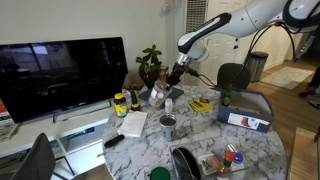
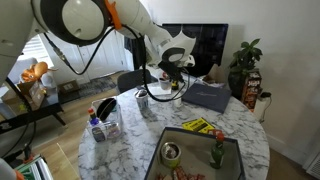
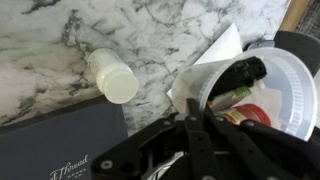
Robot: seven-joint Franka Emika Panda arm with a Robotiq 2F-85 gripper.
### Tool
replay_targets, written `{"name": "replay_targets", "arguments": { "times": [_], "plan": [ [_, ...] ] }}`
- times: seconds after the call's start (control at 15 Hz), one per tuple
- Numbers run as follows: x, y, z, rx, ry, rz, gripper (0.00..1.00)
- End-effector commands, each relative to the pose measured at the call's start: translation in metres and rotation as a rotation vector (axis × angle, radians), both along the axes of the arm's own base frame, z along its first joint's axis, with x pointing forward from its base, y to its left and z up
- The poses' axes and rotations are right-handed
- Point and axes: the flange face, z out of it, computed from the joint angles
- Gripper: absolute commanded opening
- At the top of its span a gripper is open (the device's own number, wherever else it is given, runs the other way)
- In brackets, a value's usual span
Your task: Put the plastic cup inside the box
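Standing by the desk (image 1: pixel 200 132), I see the plastic cup (image 1: pixel 158 95) at eight o'clock of the hand (image 1: pixel 171 81), whose fingers look pinched together on its pale rim. The box (image 1: pixel 245 110) lies well apart, at four o'clock from the hand.

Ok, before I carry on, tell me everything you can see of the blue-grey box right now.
In an exterior view the box is wide, shallow, rectangular and blue-grey. It looks like cardboard and is open on top, with a white label on its long near side. It sits flat and level on the marble table, close to the table's edge and near a black chair. A green bottle shows above its rim and nothing grips it. Finer detail is too small to tell.
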Motion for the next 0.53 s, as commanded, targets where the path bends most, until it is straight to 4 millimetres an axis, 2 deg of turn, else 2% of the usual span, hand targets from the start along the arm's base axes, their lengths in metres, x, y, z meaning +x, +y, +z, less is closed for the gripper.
{"name": "replay_targets", "arguments": {
  "times": [0.0, 0.27, 0.47],
  "plan": [
    [0.0, -0.003, -0.001, -0.004, 0.002, -0.002, 0.05],
    [0.002, 0.008, 0.001, -0.004, -0.001, 0.008, 0.05],
    [0.0, 0.005, 0.008, -0.011, -0.021, 0.003, 0.01]
  ]
}}
